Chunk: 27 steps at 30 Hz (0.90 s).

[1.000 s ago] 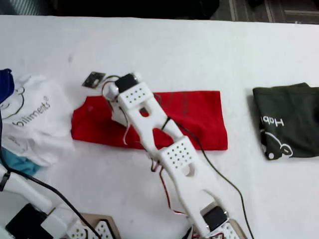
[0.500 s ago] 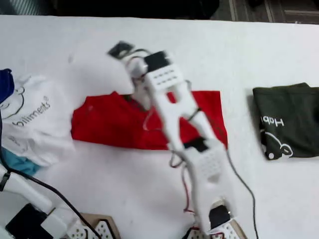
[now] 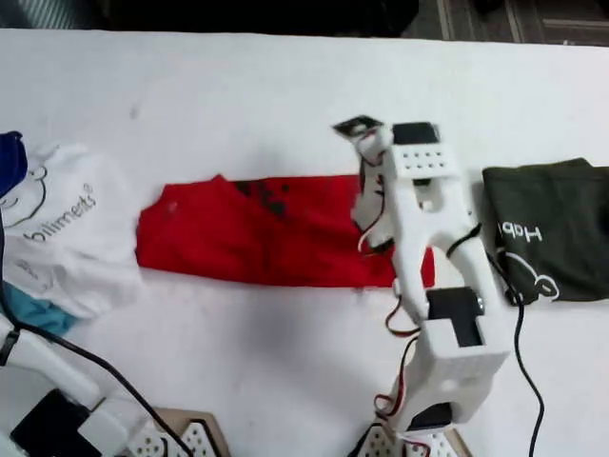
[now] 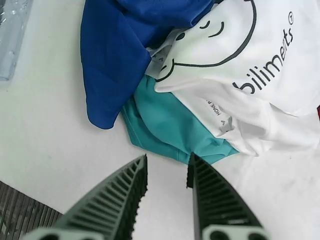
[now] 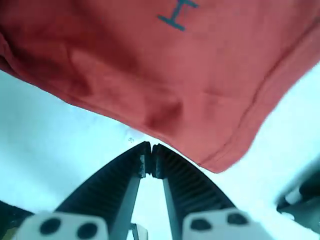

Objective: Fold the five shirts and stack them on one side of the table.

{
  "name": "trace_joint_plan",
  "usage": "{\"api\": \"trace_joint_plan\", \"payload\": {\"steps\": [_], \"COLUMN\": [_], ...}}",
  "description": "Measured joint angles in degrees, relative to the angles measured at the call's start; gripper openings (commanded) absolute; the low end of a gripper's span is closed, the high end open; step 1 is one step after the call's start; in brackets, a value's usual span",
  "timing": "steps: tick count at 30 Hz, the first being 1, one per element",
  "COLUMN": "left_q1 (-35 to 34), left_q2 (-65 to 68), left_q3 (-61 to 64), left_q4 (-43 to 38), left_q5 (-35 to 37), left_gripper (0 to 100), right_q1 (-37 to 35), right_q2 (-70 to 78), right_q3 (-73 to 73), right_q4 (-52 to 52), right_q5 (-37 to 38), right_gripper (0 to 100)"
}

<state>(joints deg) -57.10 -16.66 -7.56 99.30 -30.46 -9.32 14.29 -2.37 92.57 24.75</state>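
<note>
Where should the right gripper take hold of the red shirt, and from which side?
Pinch the red shirt at its hem corner on the end facing the dark green shirt, coming from that end. It lies flat as a long strip, so likely only the edge offers a lip. The right gripper, shut, hangs beside that corner.

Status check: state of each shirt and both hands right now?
red shirt: flat, a long strip mid-table.
dark green shirt: folded, lying apart from the others.
white shirt: crumpled, on top of the pile.
blue shirt: crumpled, in the pile.
teal shirt: bunched under the white shirt.
left hand: open, empty, beside the pile.
right hand: shut, at the red shirt's hem.
</note>
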Motion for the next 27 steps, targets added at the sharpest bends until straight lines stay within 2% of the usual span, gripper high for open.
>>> {"api": "trace_joint_plan", "payload": {"steps": [4,9,12,16,19,23,27], "left_q1": [0.00,0.00,0.00,0.00,0.00,0.00,0.00], "left_q2": [0.00,0.00,0.00,0.00,0.00,0.00,0.00], "left_q3": [0.00,0.00,0.00,0.00,0.00,0.00,0.00], "left_q4": [0.00,0.00,0.00,0.00,0.00,0.00,0.00], "left_q5": [0.00,0.00,0.00,0.00,0.00,0.00,0.00], "left_gripper": [15,15,15,15,15,15,15], "right_q1": [-2.37,0.88,1.58,1.58,1.32,3.52,6.24], "right_q2": [2.46,9.67,10.90,8.53,5.19,6.15,14.42], "right_q3": [2.90,4.92,4.22,-0.79,-6.07,-9.14,-9.58], "right_q4": [-6.86,-18.29,-17.85,-10.37,-9.49,-16.88,-27.69], "right_q5": [0.00,0.00,0.00,0.00,0.00,0.00,0.00], "right_gripper": [2.0,2.0,2.0,2.0,2.0,2.0,2.0]}}
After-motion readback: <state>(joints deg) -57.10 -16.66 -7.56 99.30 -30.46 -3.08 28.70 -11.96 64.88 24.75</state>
